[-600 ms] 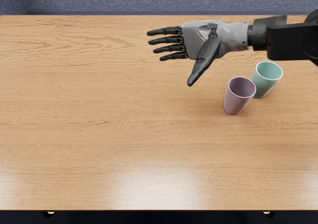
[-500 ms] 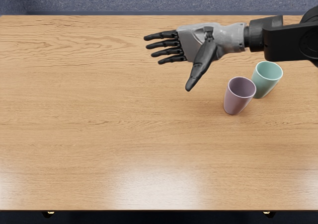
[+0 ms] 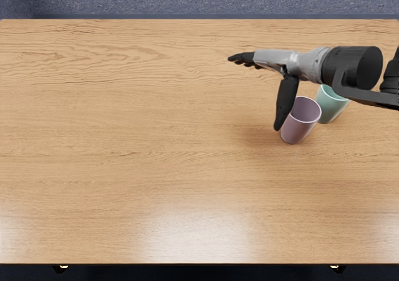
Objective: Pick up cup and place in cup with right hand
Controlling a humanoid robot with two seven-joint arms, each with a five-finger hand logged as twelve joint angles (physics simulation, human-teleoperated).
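- Right hand [image 3: 283,60] shifted rightward and turned edge-on, thumb [image 3: 286,100] now overlapping mauve cup [image 3: 300,129] in view.
- Forearm [image 3: 350,67] now partly covering green cup [image 3: 330,108].

near cup [image 3: 300,129] on table [image 3: 156,169], before and left of far cup [image 3: 330,109], perhaps touching.
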